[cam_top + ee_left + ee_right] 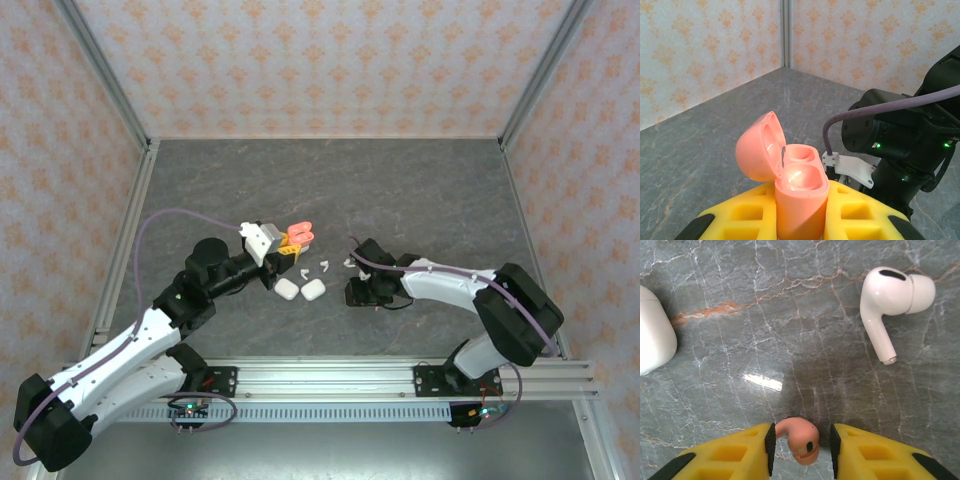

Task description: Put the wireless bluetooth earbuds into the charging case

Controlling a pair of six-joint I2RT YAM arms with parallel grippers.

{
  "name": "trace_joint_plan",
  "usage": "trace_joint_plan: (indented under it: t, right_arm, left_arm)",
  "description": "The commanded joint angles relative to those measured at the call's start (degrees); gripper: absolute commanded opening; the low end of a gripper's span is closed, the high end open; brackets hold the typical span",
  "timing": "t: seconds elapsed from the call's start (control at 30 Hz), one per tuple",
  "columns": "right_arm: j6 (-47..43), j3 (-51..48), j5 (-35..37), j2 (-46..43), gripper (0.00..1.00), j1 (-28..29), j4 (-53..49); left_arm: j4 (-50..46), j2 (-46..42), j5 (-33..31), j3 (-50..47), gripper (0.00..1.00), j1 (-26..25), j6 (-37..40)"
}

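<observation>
The desk (420,190) is a dark grey marbled slab with orange veins, enclosed on the left, far and right sides by pale wall panels (320,60) printed with orange motifs, joined at the far corners by aluminium posts (103,70).

No text, brand, number or sign could be read anywhere at the workstation. The open coral charging case (795,190), the white earbud (892,305) and the coral earbud (800,437) showed plain surfaces, and the wall (715,50) bore only an ornamental pattern.
</observation>
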Motion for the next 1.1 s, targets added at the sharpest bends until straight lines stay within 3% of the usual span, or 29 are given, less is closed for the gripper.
trace_joint_plan:
  t: [0.0, 0.33, 0.57, 1.07]
  right_arm:
    - [-0.9, 1.6, 1.1, 1.3, 0.35, 0.6, -0.3]
    - [-0.7, 0.7, 0.2, 0.7, 0.25, 0.6, 1.0]
    - [-2.1, 0.3, 2.9, -4.9, 0.22, 0.7, 2.0]
    - [-21.3, 7.4, 13.7, -26.9, 0.22, 0.7, 0.2]
  left_arm:
    - [-1.0, -1.1, -0.7, 1.2, 0.0, -0.6, -0.1]
    - [-1.1, -1.2, -0.8, 1.1, 0.0, -0.6, -0.3]
    - [-1.3, -1.2, -0.6, 1.1, 0.0, -0.6, -0.5]
    - [3.5, 3.3, 2.3, 1.4, 0.0, -0.5, -3.4]
